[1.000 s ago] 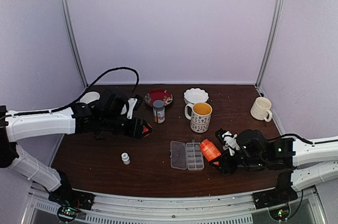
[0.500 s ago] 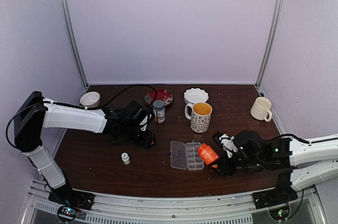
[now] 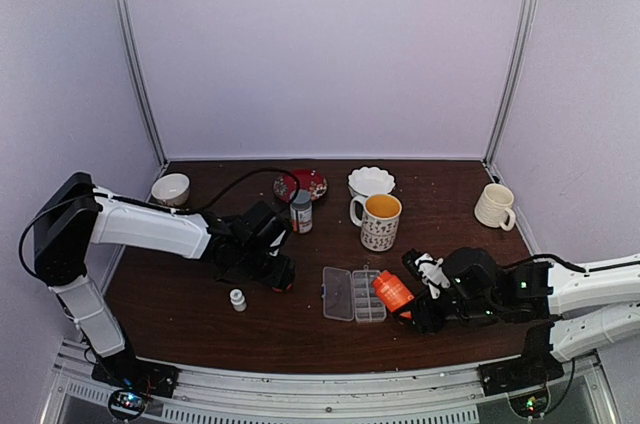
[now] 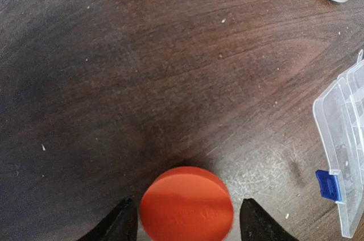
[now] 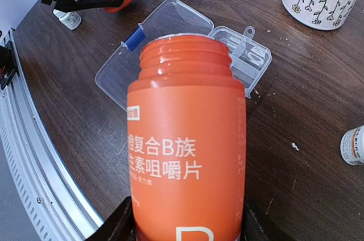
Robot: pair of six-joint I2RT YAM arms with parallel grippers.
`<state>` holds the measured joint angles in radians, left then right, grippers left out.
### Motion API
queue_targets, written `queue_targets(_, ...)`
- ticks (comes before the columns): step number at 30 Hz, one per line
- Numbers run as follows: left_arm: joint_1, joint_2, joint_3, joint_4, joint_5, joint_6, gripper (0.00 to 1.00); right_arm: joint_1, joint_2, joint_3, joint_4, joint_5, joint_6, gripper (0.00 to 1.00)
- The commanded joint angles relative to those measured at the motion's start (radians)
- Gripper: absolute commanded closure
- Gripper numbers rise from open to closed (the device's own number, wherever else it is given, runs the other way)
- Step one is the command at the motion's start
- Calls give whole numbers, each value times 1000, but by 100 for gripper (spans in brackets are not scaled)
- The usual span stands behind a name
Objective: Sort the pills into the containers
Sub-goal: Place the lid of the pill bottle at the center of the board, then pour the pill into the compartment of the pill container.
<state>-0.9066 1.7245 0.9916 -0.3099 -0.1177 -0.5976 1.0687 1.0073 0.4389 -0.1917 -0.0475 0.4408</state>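
The clear pill box [image 3: 355, 294] lies open on the table, lid flipped left; it also shows in the left wrist view [image 4: 341, 138] and right wrist view [image 5: 165, 30]. No pills show in its cells. My right gripper [image 3: 412, 306] is shut on an uncapped orange bottle [image 3: 392, 289], tilted with its mouth over the box's right edge; the bottle fills the right wrist view [image 5: 187, 138]. My left gripper [image 3: 281, 281] is low at the table, left of the box. An orange cap [image 4: 186, 204] sits between its fingers [image 4: 126, 223] with small gaps on both sides.
A small white bottle [image 3: 237, 299] stands near the left arm. A grey-capped bottle [image 3: 300, 211], patterned mug [image 3: 380, 221], red plate [image 3: 300, 182] and white scalloped bowl [image 3: 371, 181] stand behind the box. A cream mug [image 3: 494, 206] is far right, a small bowl [image 3: 170, 188] far left.
My left arm moved down, bringing the orange cap to the table beside the pill box. My right gripper held the orange bottle almost still over the box.
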Motion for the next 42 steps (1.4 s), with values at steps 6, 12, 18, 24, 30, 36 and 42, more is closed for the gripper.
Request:
queue_targets(6, -29, -100, -37, 39, -95, -40, 2, -6, -10, -7, 32, 6, -4, 100)
queue_targets(12, -28, -147, -87, 85, -132, -199, 2, -6, -10, -8, 39, 1, 3, 100)
queue_targets(18, -29, -89, -139, 408, 228, -213, 20, -6, -13, -9, 44, -3, 10, 100)
queue_targets(24, -34, 55, -107, 550, 432, -321, 44, -7, -9, -3, 36, 0, 11, 100)
queue_targets(30, -40, 115, -64, 542, 425, -323, 45, -7, -10, -5, 37, -3, 14, 100)
queue_targets(36, -39, 154, -27, 542, 439, -315, 48, -7, -10, -6, 38, -1, 13, 100)
queue_targets(42, -40, 176, -5, 521, 430, -319, 62, -7, -4, -1, 32, -4, 10, 100)
